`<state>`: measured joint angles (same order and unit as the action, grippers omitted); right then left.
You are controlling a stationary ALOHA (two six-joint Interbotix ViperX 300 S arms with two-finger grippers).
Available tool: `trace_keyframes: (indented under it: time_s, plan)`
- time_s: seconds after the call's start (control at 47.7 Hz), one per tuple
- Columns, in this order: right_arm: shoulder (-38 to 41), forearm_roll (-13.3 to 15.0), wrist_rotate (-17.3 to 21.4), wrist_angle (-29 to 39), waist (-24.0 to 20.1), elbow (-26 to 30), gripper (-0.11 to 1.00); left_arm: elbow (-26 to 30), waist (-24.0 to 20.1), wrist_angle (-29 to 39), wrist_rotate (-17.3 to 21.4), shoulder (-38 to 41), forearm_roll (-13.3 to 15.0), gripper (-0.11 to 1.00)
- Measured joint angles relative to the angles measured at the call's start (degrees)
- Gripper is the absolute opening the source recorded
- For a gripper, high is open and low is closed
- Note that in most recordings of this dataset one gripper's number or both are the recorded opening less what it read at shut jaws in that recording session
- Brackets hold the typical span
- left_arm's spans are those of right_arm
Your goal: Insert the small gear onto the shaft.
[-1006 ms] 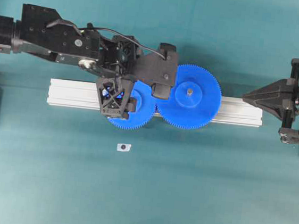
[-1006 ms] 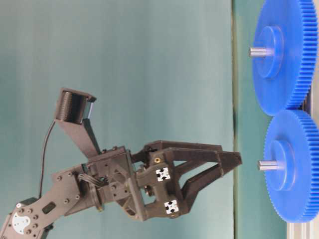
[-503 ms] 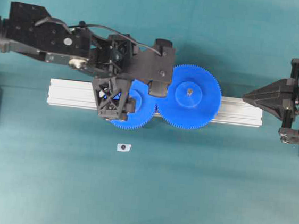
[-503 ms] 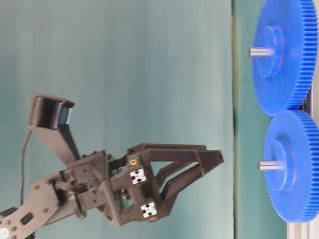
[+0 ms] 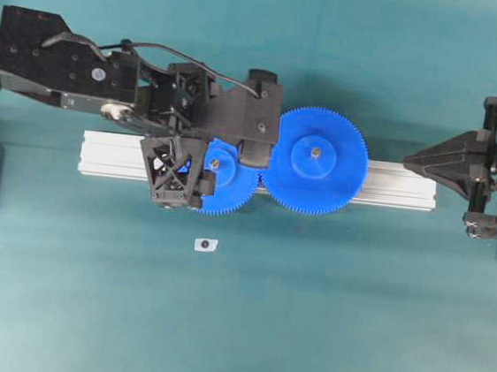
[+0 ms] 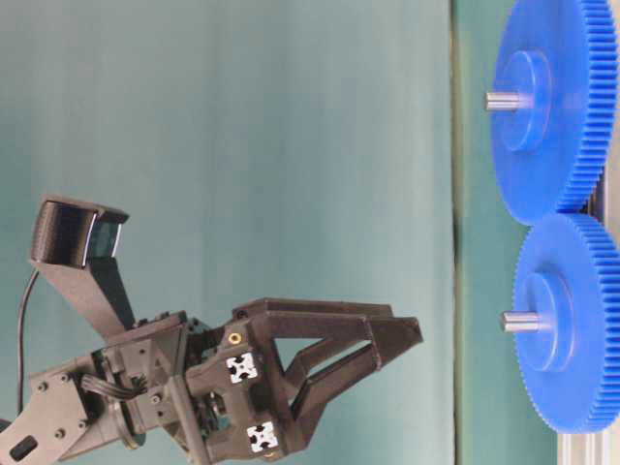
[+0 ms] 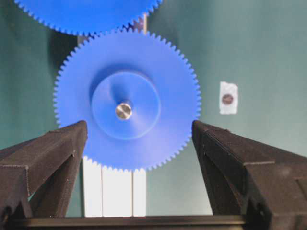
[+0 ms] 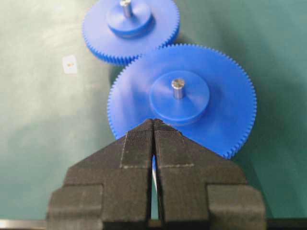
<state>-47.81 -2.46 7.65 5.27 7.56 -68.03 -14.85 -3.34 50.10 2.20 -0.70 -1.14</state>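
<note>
Retreat marks the change: the left gripper (image 5: 198,174), jaws spread and empty, has drawn back leftward and higher above the small gear (image 5: 222,179), which sits on the shaft (image 7: 123,110) meshed with the larger gear (image 5: 314,161) on the aluminium rail (image 5: 118,155). The right gripper (image 8: 153,125), pressed together, has not moved. Black-and-white square markers (image 6: 241,367) show on the left gripper; the small white tag (image 5: 205,244) on the table bears a dark dot, no readable writing.
</note>
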Motion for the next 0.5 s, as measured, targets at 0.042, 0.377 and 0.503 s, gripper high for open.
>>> trace_keyframes:
  time_s: [0.042,0.377,0.503]
  plan:
    - [0.0,0.0,0.0,0.0,0.0,0.0,0.0,0.1,0.0,0.1,0.0,-0.1,0.0,0.83]
    - [0.0,0.0,0.0,0.0,0.0,0.0,0.0,0.0,0.4,0.1,0.0,-0.9,0.0,0.83]
    - [0.0,0.0,0.0,0.0,0.0,0.0,0.0,0.1,0.4,0.4,-0.1,-0.9,0.0,0.83]
